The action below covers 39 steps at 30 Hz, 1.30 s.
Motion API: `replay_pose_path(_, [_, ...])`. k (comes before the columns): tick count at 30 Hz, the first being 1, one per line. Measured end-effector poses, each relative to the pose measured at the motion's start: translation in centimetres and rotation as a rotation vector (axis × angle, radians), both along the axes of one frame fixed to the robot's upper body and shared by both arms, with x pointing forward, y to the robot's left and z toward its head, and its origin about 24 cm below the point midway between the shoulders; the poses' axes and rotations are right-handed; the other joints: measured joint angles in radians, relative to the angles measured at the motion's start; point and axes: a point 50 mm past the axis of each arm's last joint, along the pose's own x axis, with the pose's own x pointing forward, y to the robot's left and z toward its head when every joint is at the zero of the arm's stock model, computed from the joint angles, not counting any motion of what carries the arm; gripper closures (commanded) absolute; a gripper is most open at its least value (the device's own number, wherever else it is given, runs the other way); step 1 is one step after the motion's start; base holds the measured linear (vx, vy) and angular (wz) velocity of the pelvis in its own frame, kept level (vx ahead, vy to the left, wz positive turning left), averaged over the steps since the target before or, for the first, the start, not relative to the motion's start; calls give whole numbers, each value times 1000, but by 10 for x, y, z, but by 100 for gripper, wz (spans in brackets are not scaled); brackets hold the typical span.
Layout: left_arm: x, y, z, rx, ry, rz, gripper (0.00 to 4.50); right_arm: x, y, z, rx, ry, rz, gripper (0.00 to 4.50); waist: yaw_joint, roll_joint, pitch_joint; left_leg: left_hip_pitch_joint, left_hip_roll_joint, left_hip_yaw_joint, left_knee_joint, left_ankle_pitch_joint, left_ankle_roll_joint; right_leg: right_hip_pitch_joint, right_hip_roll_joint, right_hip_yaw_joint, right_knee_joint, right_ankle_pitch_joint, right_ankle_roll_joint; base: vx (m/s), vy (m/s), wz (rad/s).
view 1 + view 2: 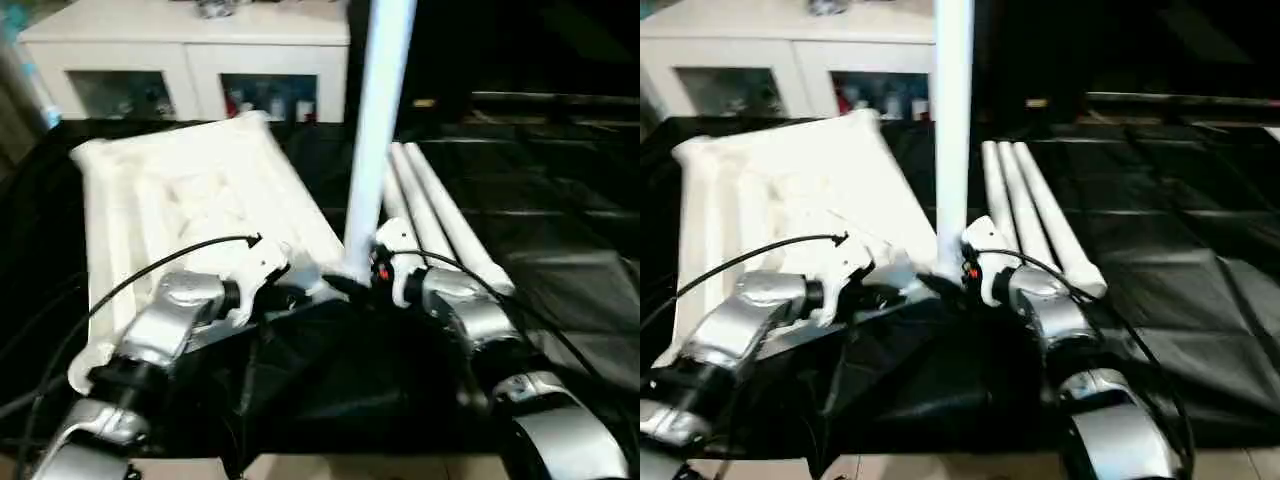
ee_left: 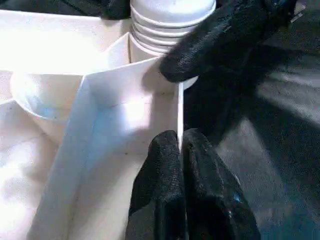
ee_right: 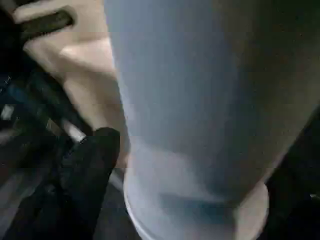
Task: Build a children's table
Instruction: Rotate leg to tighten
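The children's table top (image 1: 200,190) lies ribbed side up on the black cloth, left of centre. One white leg (image 1: 375,130) stands upright in its near right corner socket, and its ribbed end (image 2: 170,20) sits in the socket. My left gripper (image 2: 181,145) is shut on the top's thin rim wall (image 2: 177,107) just beside that socket. My right gripper (image 1: 365,272) is open around the foot of the upright leg (image 3: 200,100), with one finger (image 3: 90,170) close beside it. Three more legs (image 1: 440,215) lie side by side to the right.
A white cabinet with glass doors (image 1: 190,50) stands behind the table top. Black cloth (image 1: 560,230) covers the surface to the right of the lying legs. Black cables run over both silver forearms.
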Motion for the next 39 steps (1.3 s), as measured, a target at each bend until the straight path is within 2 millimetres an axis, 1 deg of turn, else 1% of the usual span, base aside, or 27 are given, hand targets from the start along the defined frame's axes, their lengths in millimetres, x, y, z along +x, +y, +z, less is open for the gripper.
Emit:
replay_pose_path(2, [-1,2,0,-3,7,-10,450,-1,-1,1,-1,3,34,85,3,0,0,0,0,0,0,-1,0,0,0,0,0,-1,0,0,0,0])
replay_pose_path(3, [-1,3,0,-3,11,-14,450,-2,-2,1,-4,5,47,85,5,0,0,0,0,0,0,-1,0,0,0,0,0,-1,0,0,0,0])
replay_pose_path(5, [-3,6,0,-4,22,-23,450,-5,-4,1,-6,6,69,103,7,0,0,0,0,0,1,-1,0,0,0,0,0,-1,0,0,0,0])
replay_pose_path(6, [-3,7,0,-3,25,-28,450,-5,-4,1,-5,9,76,114,7,0,0,0,0,0,1,-1,0,0,0,1,0,-1,0,0,0,0])
replay_pose_path(7, [-4,8,0,-2,28,-33,450,-6,-4,1,-1,14,85,114,6,0,0,0,0,1,1,-1,0,0,0,1,0,-1,0,0,0,0])
replay_pose_path(8, [-5,10,0,-1,34,-41,450,-7,-4,1,7,20,95,139,5,0,0,1,0,1,1,-1,0,0,0,1,1,-1,0,0,0,0])
replay_pose_path(10, [-7,11,0,-3,40,-49,450,-8,-4,0,19,29,104,145,5,-1,0,1,0,1,1,-1,-1,0,0,1,1,-1,0,0,0,0])
replay_pose_path(13, [-8,13,0,-3,45,-55,450,-9,-3,0,25,41,115,169,5,-1,0,1,0,1,1,-1,-1,0,0,1,1,-1,0,0,0,0])
replay_pose_path(17, [-8,11,0,-7,46,-52,450,-11,0,-1,43,48,109,174,7,-1,0,1,0,1,1,-1,-1,0,0,1,1,-1,0,0,0,0])
replay_pose_path(19, [-6,9,-1,-11,38,-33,450,-9,2,-3,52,47,63,176,4,-1,0,1,0,1,1,-1,-1,0,0,2,2,-1,0,0,0,0])
replay_pose_path(21, [-1,4,-2,-9,23,16,450,-5,5,-7,55,42,-37,176,1,-2,0,4,0,1,2,-1,-1,2,0,3,3,-1,1,0,0,0])
replay_pose_path(22, [4,-1,-4,-14,16,66,450,-1,9,-9,60,40,-126,177,-1,-2,0,7,-1,1,3,-1,-1,3,0,4,3,-1,1,0,0,0])
replay_pose_path(24, [12,-14,-4,-12,-3,142,450,9,14,-9,55,35,-293,177,-8,-2,0,7,-1,1,4,-1,-1,3,-1,4,4,-4,6,0,0,0])
replay_pose_path(27, [21,-35,-5,-14,-11,230,450,18,19,-9,56,43,-494,177,-10,-1,0,7,-3,1,5,-1,-1,4,-3,4,4,-4,6,0,0,0])
replay_pose_path(30, [22,-44,-7,-18,-12,259,450,19,21,-10,35,33,-559,177,-8,1,-2,7,-4,1,5,-1,-1,6,-4,4,3,-5,7,0,0,0])
replay_pose_path(32, [22,-46,-7,-20,-13,264,450,20,21,-10,24,24,-564,107,-7,4,-4,7,-4,2,5,-1,-1,6,-4,4,1,-5,7,0,0,0])
replay_pose_path(34, [22,-47,-7,-20,-13,266,450,19,22,-10,26,24,-562,108,-7,6,-5,6,-4,2,5,-1,0,7,-4,4,1,-5,7,0,0,0])
replay_pose_path(36, [22,-47,-7,-19,-14,266,450,19,23,-11,37,23,-554,71,-8,6,-6,6,-4,2,5,-1,0,7,-4,4,0,-5,7,0,0,0])
replay_pose_path(39, [21,-46,-7,-17,-17,266,450,18,23,-10,45,21,-536,63,-9,6,-6,6,-4,2,5,-1,0,6,-4,4,0,-5,7,0,0,0])
